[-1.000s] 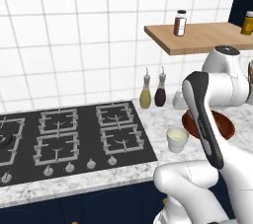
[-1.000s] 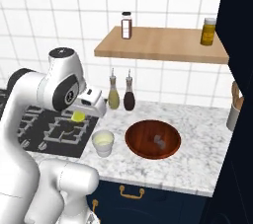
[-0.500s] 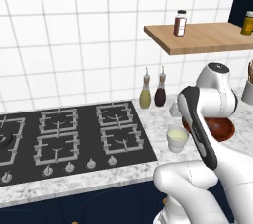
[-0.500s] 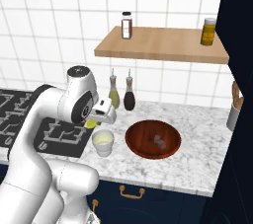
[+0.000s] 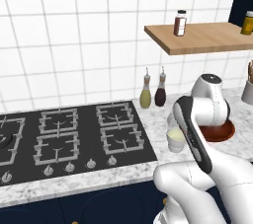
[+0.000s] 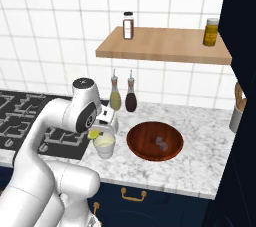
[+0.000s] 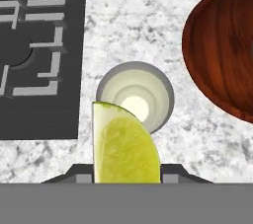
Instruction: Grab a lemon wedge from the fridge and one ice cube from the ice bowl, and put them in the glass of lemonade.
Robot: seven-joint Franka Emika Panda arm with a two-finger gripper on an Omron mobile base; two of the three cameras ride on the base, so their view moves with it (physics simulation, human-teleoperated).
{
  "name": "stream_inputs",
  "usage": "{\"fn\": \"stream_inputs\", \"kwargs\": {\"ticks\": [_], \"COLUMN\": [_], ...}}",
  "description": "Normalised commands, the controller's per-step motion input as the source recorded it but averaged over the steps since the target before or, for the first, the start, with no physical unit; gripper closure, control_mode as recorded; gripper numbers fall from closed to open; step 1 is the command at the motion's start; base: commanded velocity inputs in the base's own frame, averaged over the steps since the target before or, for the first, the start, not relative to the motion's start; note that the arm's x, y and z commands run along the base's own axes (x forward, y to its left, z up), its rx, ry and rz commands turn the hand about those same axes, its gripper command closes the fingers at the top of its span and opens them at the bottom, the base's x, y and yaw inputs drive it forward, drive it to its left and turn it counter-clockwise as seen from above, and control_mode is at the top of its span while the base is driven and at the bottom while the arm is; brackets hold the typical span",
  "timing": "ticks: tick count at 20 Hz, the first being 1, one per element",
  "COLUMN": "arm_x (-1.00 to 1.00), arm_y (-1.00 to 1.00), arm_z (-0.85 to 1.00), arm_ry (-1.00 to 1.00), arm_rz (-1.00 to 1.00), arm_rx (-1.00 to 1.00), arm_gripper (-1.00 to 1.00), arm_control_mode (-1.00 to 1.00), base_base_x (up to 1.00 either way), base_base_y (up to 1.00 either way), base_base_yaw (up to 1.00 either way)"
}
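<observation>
While clamped, lemon wedge [image 7: 125, 146] between pincer [image 7: 126, 173] tips

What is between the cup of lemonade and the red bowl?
Nothing: only bare marble counter separates the glass of lemonade from the ice bowl, as the hand view shows.

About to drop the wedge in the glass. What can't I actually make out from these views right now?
- Gripper fingertips: right base view, too small.
- Glass: left base view, the arm hides its right side.
- Ice bowl: left base view, mostly behind the arm; hand view, cut off by the right edge.
- Ice: right base view, too faint to count cubes.
</observation>
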Motion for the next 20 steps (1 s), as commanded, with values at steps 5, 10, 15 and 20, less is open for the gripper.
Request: {"fn": "stream_inputs", "kwargs": {"ticks": [5, 10, 15, 20], "arm_x": [0.28, 0.33, 0.22, 0.05], "arm_y": [0.00, 0.09, 0.03, -0.15], "arm_z": [-0.37, 0.00, -0.04, -0.16], "arm_ry": [0.08, 0.10, 0.22, 0.08], "arm_rz": [0.06, 0.03, 0.00, 0.00], "arm_rx": [0.00, -0.02, -0.01, 0.00], "arm_gripper": [1.00, 1.00, 1.00, 1.00], "arm_control_mode": [-1.00, -1.00, -1.00, -1.00], "base_base_x": [0.00, 0.00, 0.00, 0.00], "base_base_y": [0.00, 0.00, 0.00, 0.00], "base_base_yaw": [0.00, 0.00, 0.00, 0.00]}}
